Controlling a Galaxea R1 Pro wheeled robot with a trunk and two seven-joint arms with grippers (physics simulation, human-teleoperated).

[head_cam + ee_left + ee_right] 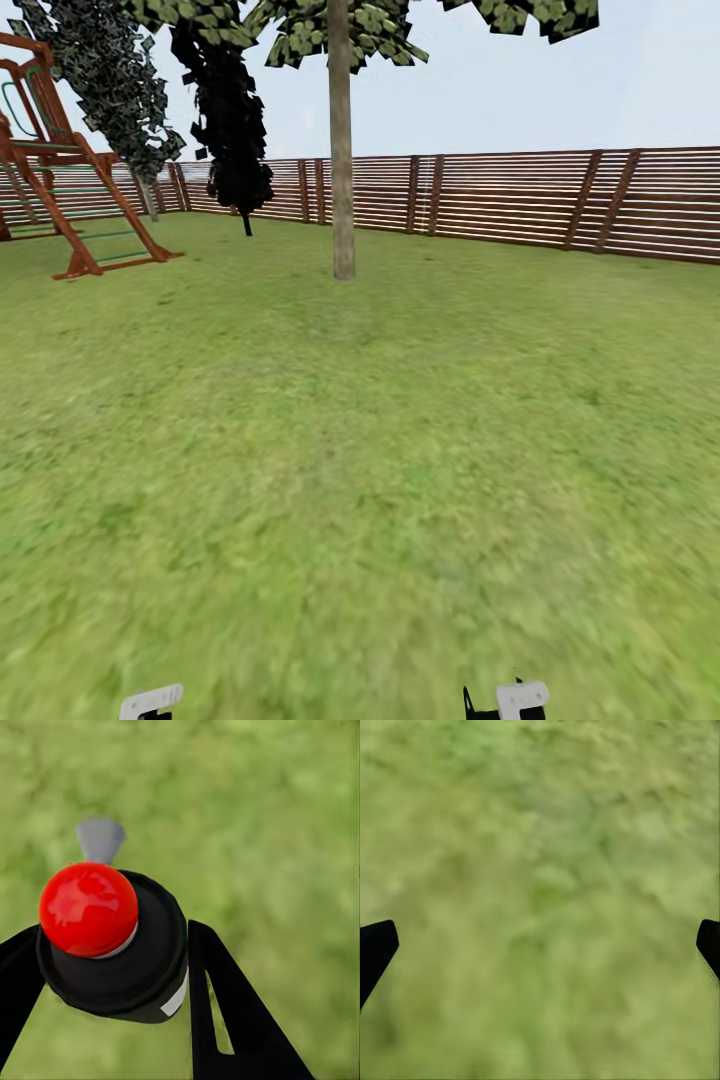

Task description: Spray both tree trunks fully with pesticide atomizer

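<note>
In the left wrist view the pesticide atomizer (139, 964) has a black round body, a glossy red cap (88, 907) and a grey nozzle (100, 838). My left gripper (112, 956) is shut on its body, one black finger (225, 1012) on each side, above blurred grass. My right gripper (540, 945) is open over bare grass with nothing between its fingers. Ahead in the head view stands a tree with a pale, straight trunk (342, 190) and a leafy green crown (380, 25). It is several metres away across the garden lawn (360, 450). No spray specks show.
A reddish-brown slat fence (500, 195) closes the far side of the lawn. A wooden play frame (60, 190) stands at the far left. Two dark cone-shaped trees (230, 120) grow by the fence left of the trunk. White arm parts (150, 702) show at the lower edge.
</note>
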